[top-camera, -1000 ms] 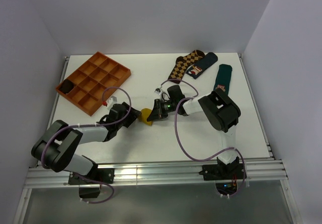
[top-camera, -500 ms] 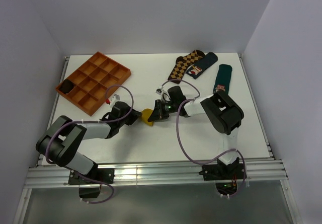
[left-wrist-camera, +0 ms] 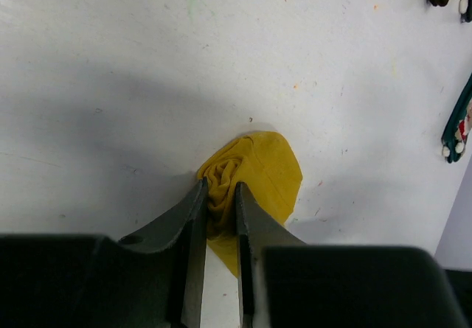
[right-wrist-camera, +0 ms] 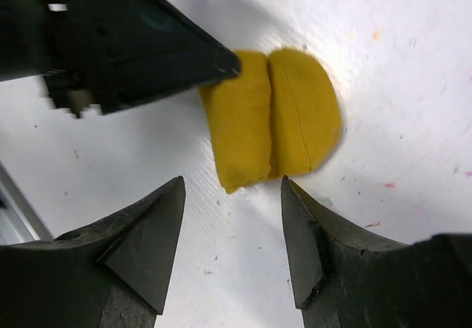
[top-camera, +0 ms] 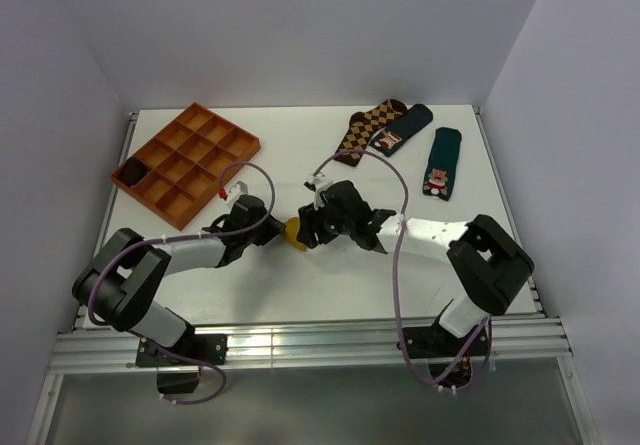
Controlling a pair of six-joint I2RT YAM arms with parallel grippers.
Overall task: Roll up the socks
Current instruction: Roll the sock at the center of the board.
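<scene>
Top external view: the yellow sock (top-camera: 292,232) lies mid-table as a small wound bundle, caught between the tips of the two arms, which meet it from opposite sides. The left gripper (top-camera: 270,232) is nearly closed, pinching the bundle at its coiled end. Left wrist view: the spiral of the roll sits directly between the two narrow fingers, and the rest of the bundle reaches forward past the fingertips and slightly to their right, so its short long axis runs roughly along that gripper's reach. Right wrist view: the right gripper (right-wrist-camera: 232,184) is spread wide and holds nothing. The bundle lies just beyond its fingertips, centred on the gap, showing two lobes side by side with the crease between them running away from the gripper. The rounded lobe is toward its right finger, and the left gripper's dark finger meets the other lobe from the far left. Bare white table (top-camera: 300,285) surrounds the bundle on every side not taken by the two grippers. A compartmented orange tray (top-camera: 185,160) stands well apart, beyond and outside the left arm. An argyle sock (top-camera: 365,130), a dark sock (top-camera: 403,128) and a green sock (top-camera: 441,162) lie flat well beyond the right arm, near the table's far right corner.
</scene>
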